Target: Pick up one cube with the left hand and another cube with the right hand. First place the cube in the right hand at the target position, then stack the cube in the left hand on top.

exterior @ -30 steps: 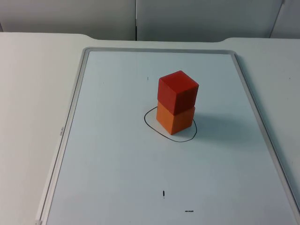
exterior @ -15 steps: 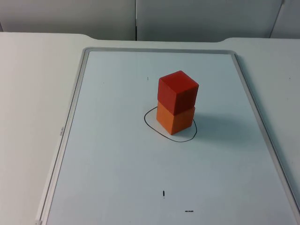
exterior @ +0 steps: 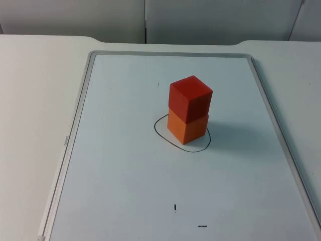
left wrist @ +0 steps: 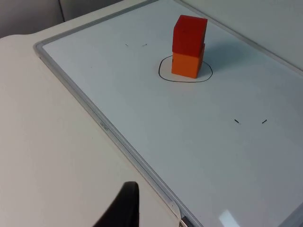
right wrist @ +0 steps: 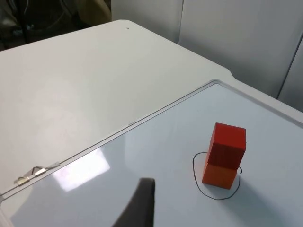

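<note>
You have the red cube [exterior: 190, 98] sitting squarely on top of the orange cube [exterior: 187, 128], and the two make a neat stack near the middle of the whiteboard [exterior: 125, 165]. The orange cube stands inside the hand-drawn black outline [exterior: 161, 134] that marks the target spot, with the outline's line showing around its base on the near and left sides. The red cube is turned very slightly against the one below it, so its edges do not line up exactly, but it rests flat and upright. From the left wrist view you see the same stack [left wrist: 189, 46] well away across the board, with the board's grey frame [left wrist: 85, 101] running between it and the left gripper's fingertip [left wrist: 124, 208], which hangs over the bare white table [left wrist: 42, 142] just outside the frame. From the right wrist view the stack [right wrist: 225, 156] is likewise well apart from the right gripper's fingertip [right wrist: 141, 203], which hangs over the board's surface. Neither arm touches a cube. You cannot tell from these views whether either gripper is open or closed, as a single dark fingertip is all there is of each. A few small black marks [exterior: 175, 207] lie on the board nearer the camera.
</note>
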You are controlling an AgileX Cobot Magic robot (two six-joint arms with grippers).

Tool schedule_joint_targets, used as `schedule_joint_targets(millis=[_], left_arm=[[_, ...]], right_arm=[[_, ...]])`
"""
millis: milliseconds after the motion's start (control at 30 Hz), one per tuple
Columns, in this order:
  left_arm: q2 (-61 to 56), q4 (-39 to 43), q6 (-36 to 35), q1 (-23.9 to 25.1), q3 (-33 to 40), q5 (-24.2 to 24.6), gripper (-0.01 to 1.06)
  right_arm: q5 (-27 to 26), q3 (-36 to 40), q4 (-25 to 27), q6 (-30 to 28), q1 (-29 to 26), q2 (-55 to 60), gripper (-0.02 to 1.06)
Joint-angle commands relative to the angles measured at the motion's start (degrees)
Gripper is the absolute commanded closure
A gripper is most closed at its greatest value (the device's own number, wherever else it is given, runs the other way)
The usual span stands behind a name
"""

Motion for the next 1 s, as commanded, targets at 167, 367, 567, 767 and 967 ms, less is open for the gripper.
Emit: schedule_joint_targets(millis=[167, 367, 567, 767, 967], left_arm=[[-0.3, 0.3, -1.0, -0.3, 0.1, -0.4, 0.04], [-0.3, 0.7, -1.5, -0.3, 0.1, -0.4, 0.04], [-0.3, 0.7, -1.5, -0.3, 0.1, -0.4, 0.04], [-0.3, 0.7, -1.5, -0.3, 0.1, -0.4, 0.04], [-0.3, 0.9, -1.5, -0.3, 0.1, -0.4, 0.04]], right_arm=[[0.4, 0.4, -0.9, -0.3, 0.1, 0.2, 0.18], [0.4, 0.4, 0.1, -0.1, 0.1, 0.2, 0.18], [5.3, 0.4, 6.4, -3.8, 0.1, -1.9, 0.18], [11.1, 0.0, 7.5, -3.2, 0.1, -9.7, 0.18], [17.7, -0.5, 5.8, 2.6, 0.1, -18.7, 0.18]])
